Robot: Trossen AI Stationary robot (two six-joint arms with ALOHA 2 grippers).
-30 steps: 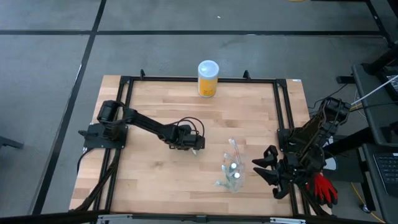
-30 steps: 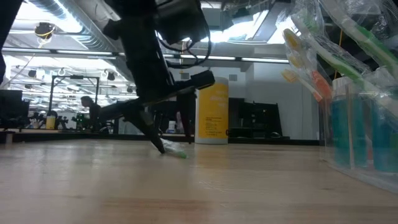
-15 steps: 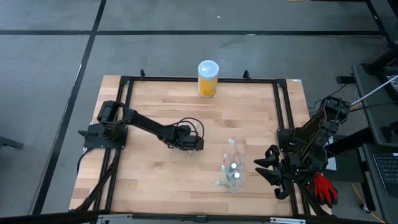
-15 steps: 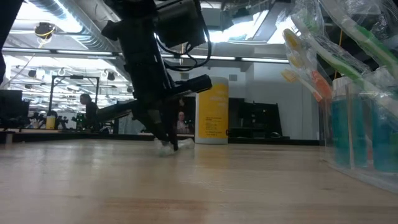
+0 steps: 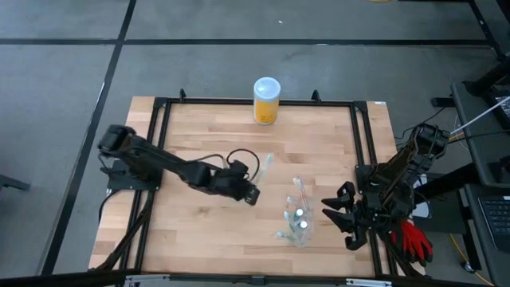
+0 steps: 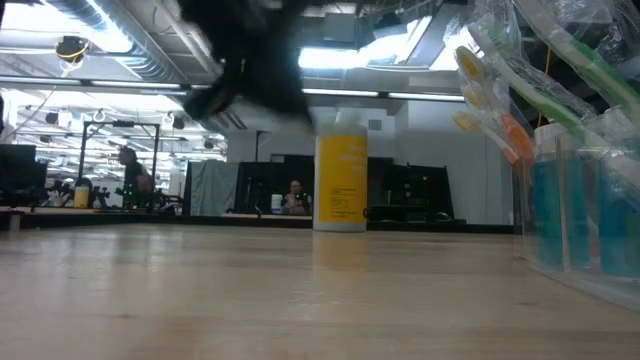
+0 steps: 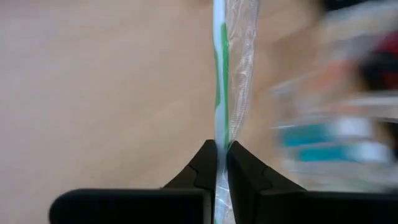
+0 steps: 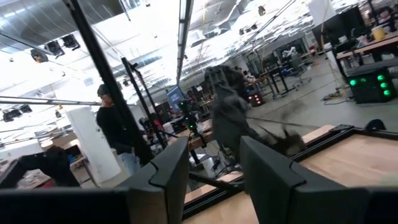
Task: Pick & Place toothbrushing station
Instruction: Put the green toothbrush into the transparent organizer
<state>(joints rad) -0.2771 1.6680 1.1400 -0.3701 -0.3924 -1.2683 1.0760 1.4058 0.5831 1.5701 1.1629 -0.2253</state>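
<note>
While the wooden surface (image 5: 199, 143) takes up about a third of the high view, the only real action is near its middle. Biggest things first: the left arm reaches across from the left edge, and the right arm is parked off the right edge, its right gripper (image 5: 344, 217) just hanging there with the fingers partly open and holding nothing. A yellow jar (image 5: 266, 100) with a white lid stands at the far edge, not part of this job as far as I can tell.

Near the right of centre sits the clear plastic cup (image 5: 297, 226), already holding some toothbrushes plus two teal bottles (image 6: 578, 205), which you can see up close in the low view.

Now the small stuff. The left gripper (image 5: 250, 194) is just left of the cup, and the left wrist view shows its fingers (image 7: 202, 168) pinched narrow on a green-and-white toothbrush (image 7: 219, 81) in a clear wrapper. From above, the brush (image 5: 265, 164) sticks out toward the far side.

My take: this is the handover to the right gripper. To do it well I'd keep the pinch firm, since a slim handle in crinkly wrapper could slide or swivel. Once the right gripper has it, tip the brush close to upright before coming over the rim, drop it into a free gap, and go slow, because a light cup like that probably tips if nudged.
</note>
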